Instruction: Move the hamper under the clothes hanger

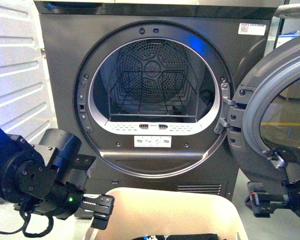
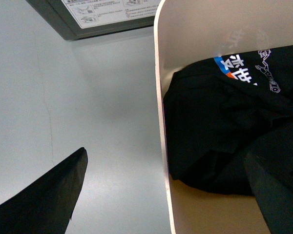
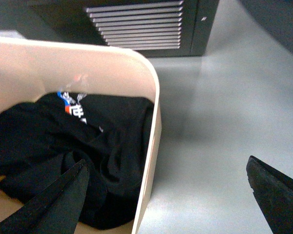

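Front view: you have the beige plastic rounded-corner hamper point(image 1: 175, 207) on the pale grey floor point(image 2: 88, 107) just before the dark grey front-loading dryer point(image 1: 60, 75), whose round door point(image 1: 270, 105) stands open on your right. Left gripper point(image 2: 166, 153) and right gripper point(image 3: 166, 163) each straddle a hamper side wall, jaws spread wide, gripping nothing. Bare floor outside both walls. Crumpled black garment point(image 2: 215, 131) inside shows white characters on blue; dryer's white label point(image 1: 152, 141) too small to read.
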